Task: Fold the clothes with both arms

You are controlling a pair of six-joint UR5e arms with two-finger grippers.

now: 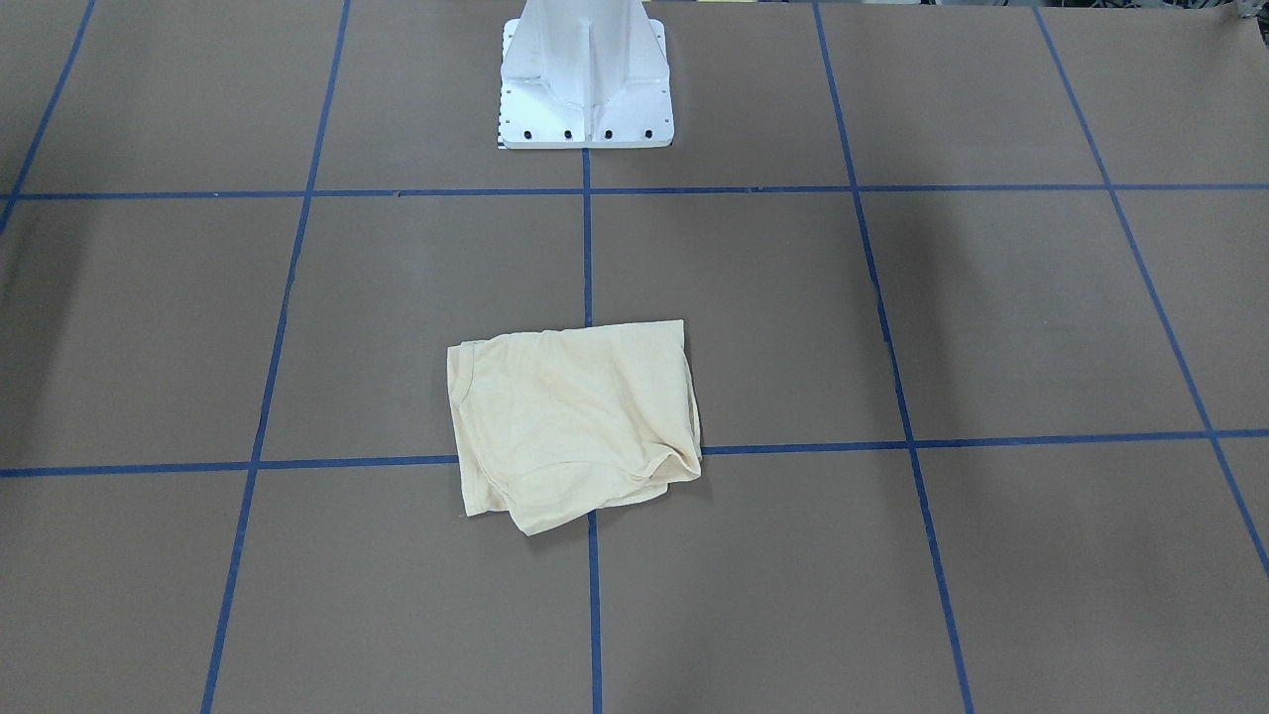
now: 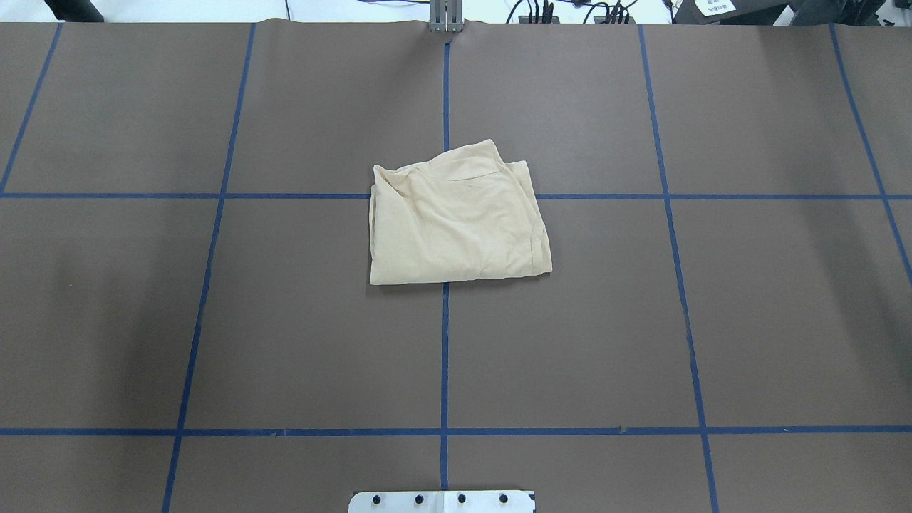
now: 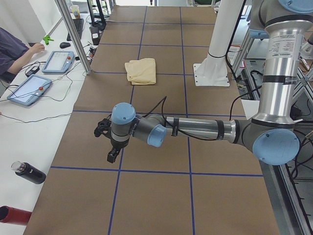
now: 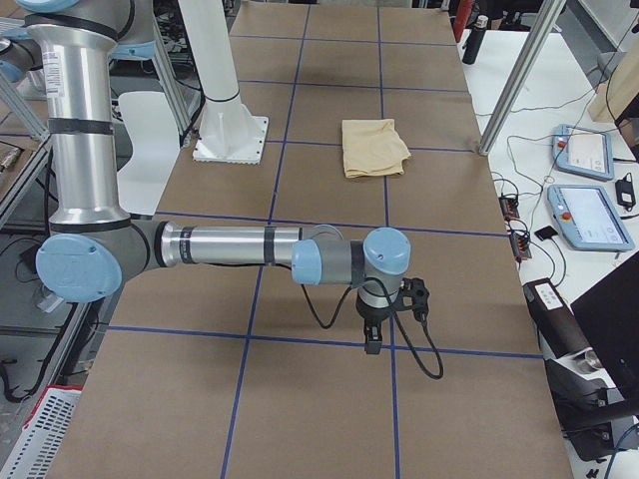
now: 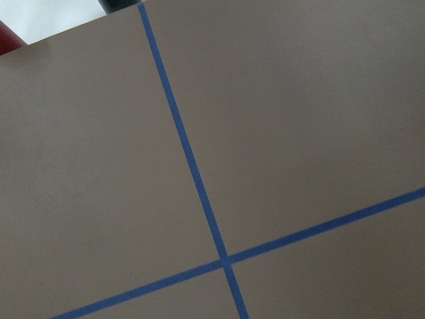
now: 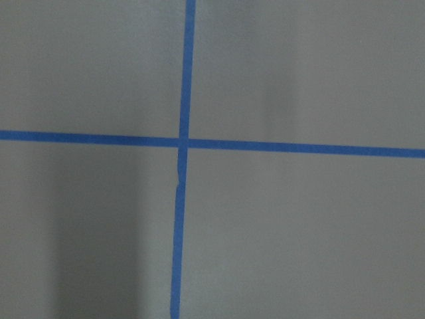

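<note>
Fingers of left gripper [image 3: 112,156], right gripper [image 4: 372,339]: cannot tell if apart. Shirt [image 2: 456,217] folded, well apart from both.

The shirt [image 2: 456,217] is laid at the middle of the desk [image 2: 712,320], before the pedestal [image 1: 585,89]; the left arm [image 3: 195,129] and the right arm [image 4: 230,244] are stretched over opposite ends.

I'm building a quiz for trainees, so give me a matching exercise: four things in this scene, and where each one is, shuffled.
Things:
1. shirt
2. left gripper
3. white pedestal base
4. black bottle

Places:
A. standing on the white side bench
B. hanging over bare brown table
C. folded, covering where blue tape lines cross
D. standing at the table's robot side

Pairs: 1-C, 2-B, 3-D, 4-A
</note>
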